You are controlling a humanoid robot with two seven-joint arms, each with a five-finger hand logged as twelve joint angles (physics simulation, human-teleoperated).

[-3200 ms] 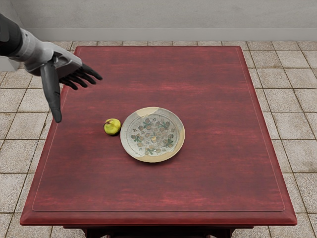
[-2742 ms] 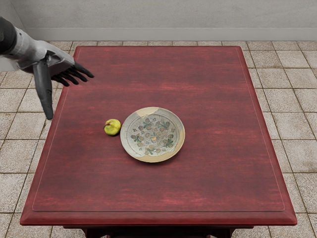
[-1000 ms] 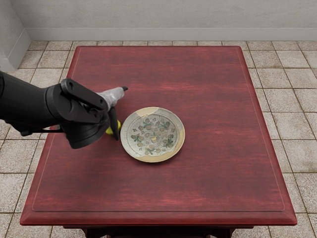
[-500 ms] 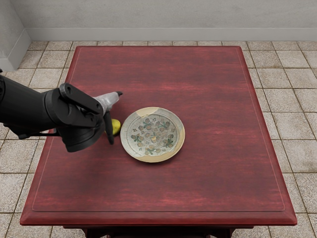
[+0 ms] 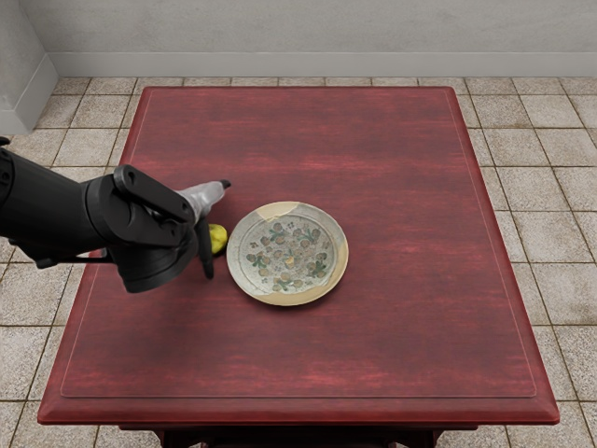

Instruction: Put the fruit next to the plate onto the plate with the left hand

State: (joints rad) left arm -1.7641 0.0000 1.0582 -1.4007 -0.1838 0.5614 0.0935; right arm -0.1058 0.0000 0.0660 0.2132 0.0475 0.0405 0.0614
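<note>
A small yellow-green fruit (image 5: 218, 240) lies on the red table just left of the patterned plate (image 5: 287, 253). My left hand (image 5: 209, 227) has come in from the left on a black forearm and hovers right over the fruit, hiding most of it. One finger (image 5: 216, 188) stretches out toward the upper right and the dark thumb (image 5: 206, 259) points down at the fruit's left side. The hand looks open and the fruit rests on the table. The plate holds nothing.
The dark red table (image 5: 373, 168) stretches wide behind and to the right of the plate. Tiled floor surrounds it, and a grey wall runs along the back. The bulky left forearm (image 5: 65, 219) overhangs the table's left edge.
The left hand swung down from the table's upper left corner to the fruit. In the last second it slid slightly toward the table's near edge, uncovering a bit more of the fruit, which has not moved.
</note>
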